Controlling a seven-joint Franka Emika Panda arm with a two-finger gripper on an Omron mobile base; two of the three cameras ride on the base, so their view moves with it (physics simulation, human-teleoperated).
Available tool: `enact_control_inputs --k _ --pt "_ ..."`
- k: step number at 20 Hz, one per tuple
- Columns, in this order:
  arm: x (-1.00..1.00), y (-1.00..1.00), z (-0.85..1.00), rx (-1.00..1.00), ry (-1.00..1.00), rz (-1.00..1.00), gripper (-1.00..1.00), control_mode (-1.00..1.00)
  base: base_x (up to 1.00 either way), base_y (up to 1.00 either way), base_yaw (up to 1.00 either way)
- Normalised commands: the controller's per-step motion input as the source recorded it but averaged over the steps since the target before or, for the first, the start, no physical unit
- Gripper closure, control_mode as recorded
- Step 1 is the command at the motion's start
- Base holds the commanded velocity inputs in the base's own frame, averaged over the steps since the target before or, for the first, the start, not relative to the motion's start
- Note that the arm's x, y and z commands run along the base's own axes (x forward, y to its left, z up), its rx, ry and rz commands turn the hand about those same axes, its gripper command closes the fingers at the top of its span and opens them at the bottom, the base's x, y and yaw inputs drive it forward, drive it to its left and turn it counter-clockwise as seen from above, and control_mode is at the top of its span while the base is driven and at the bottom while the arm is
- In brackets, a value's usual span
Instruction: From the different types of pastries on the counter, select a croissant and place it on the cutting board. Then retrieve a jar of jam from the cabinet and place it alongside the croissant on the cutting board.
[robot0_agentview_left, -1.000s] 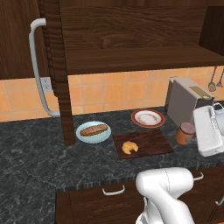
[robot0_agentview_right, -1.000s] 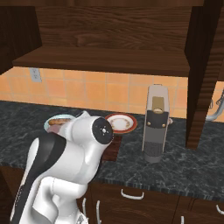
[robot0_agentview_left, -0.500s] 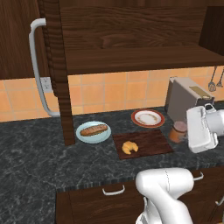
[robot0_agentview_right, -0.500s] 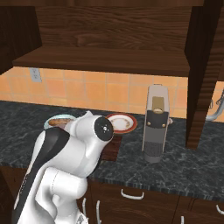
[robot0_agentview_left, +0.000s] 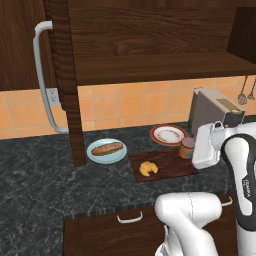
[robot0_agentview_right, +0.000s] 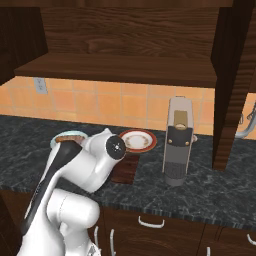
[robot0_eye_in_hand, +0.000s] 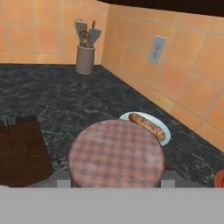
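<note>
Jam jar gripped at the right end of the cutting board

The end effector (robot0_agentview_left: 192, 151) is clenched on the jar of jam (robot0_agentview_left: 187, 148), which sits low over the right end of the cutting board (robot0_agentview_left: 167, 167); whether it touches the wood cannot be told. The croissant (robot0_agentview_left: 148, 168) lies on the board's left part. In the hand view the jar's checked lid (robot0_eye_in_hand: 116, 153) hides the fingertips and part of the pale blue plate (robot0_eye_in_hand: 162, 128) with the baguette-shaped loaf (robot0_eye_in_hand: 147, 125). In the right base view the arm covers most of the board. No writing is readable.
</note>
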Motion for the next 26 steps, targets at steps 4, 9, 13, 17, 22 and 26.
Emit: enact_control_inputs --k 4,9,13,17,22,26 --pt "0.87 -0.08 -0.6 0.0 0.01 -0.07 1.0 -1.0 0.0 0.0 0.0" --pt "0.38 -0.54 -0.65 -0.02 0.2 -0.2 1.0 -1.0 0.0 0.0 0.0" --pt "0.12 -0.39 -0.26 0.0 0.08 -0.11 1.0 -1.0 0.0 0.0 0.0" --pt "0.51 0.0 -0.25 0.0 0.0 -0.03 1.0 -1.0 0.0 0.0 0.0" --pt "1.0 0.11 -0.72 -0.04 0.0 -0.06 1.0 -1.0 0.0 0.0 0.0" --pt "0.45 0.05 -0.28 0.0 0.0 -0.01 1.0 -1.0 0.0 0.0 0.0"
